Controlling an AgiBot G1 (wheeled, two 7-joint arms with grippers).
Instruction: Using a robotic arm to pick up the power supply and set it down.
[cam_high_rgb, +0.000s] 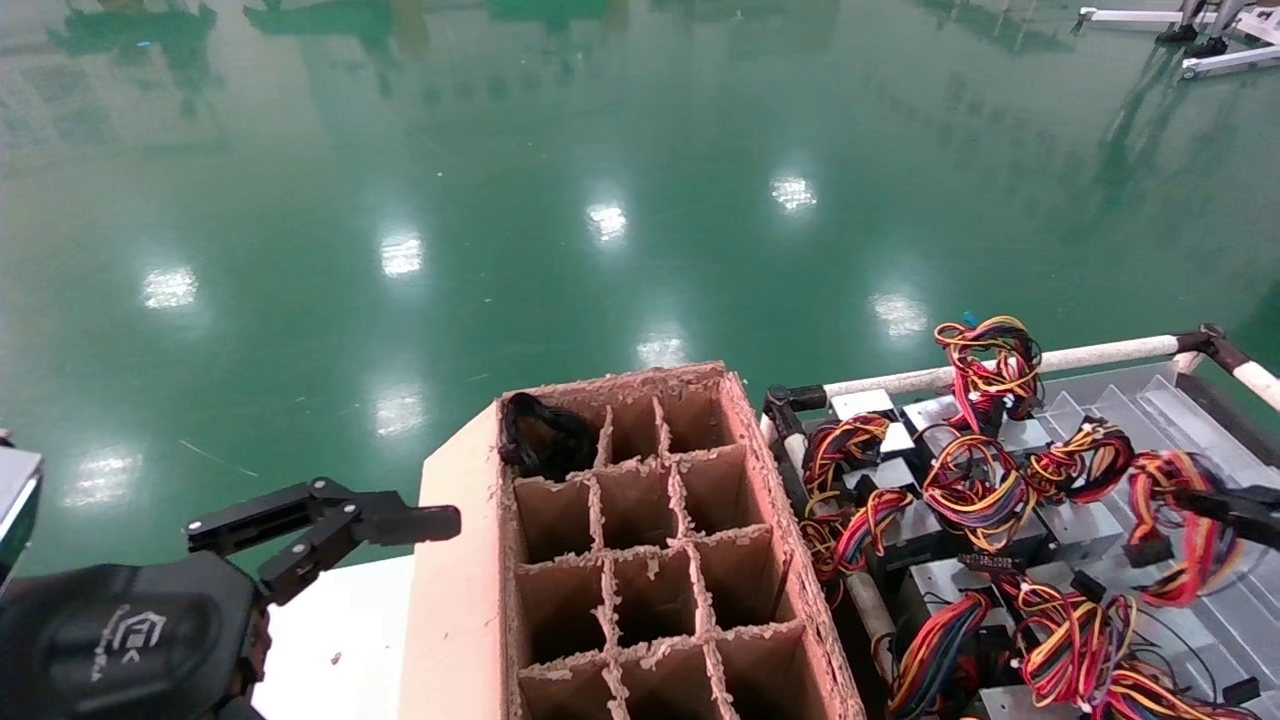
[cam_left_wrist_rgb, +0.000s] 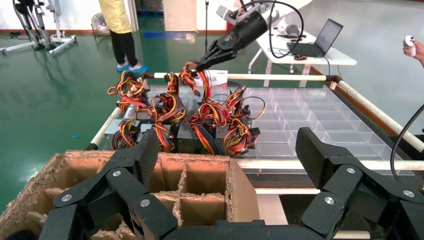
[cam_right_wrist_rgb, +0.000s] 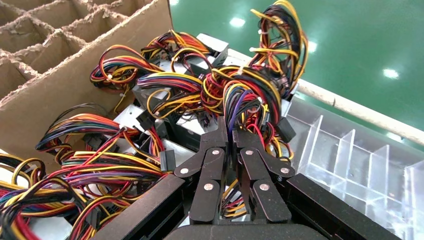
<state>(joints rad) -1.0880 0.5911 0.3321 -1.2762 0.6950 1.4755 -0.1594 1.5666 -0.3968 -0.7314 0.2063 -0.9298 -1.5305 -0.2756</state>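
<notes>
Several silver-grey power supplies with red, yellow, orange and black wire loops lie in a heap (cam_high_rgb: 960, 500) to the right of the cardboard box. My right gripper (cam_right_wrist_rgb: 231, 135) reaches in from the right edge of the head view (cam_high_rgb: 1215, 505). It is shut on the wire bundle (cam_right_wrist_rgb: 242, 92) of one power supply (cam_high_rgb: 1165, 480), and that unit's metal box is hidden under wires. The left wrist view shows the white right arm (cam_left_wrist_rgb: 240, 32) with its gripper (cam_left_wrist_rgb: 202, 65) pinching a wire loop at the heap's far side. My left gripper (cam_high_rgb: 385, 545) is parked at lower left, open and holding nothing (cam_left_wrist_rgb: 227, 150).
A cardboard box (cam_high_rgb: 455, 560) with divider cells stands at centre; a black coiled cable (cam_high_rgb: 540, 435) sits in its far left cell. A frame with a white rail (cam_high_rgb: 1000, 375) holds the heap and a clear compartment tray. A person (cam_left_wrist_rgb: 117, 30) and a desk with a laptop (cam_left_wrist_rgb: 320, 42) stand beyond.
</notes>
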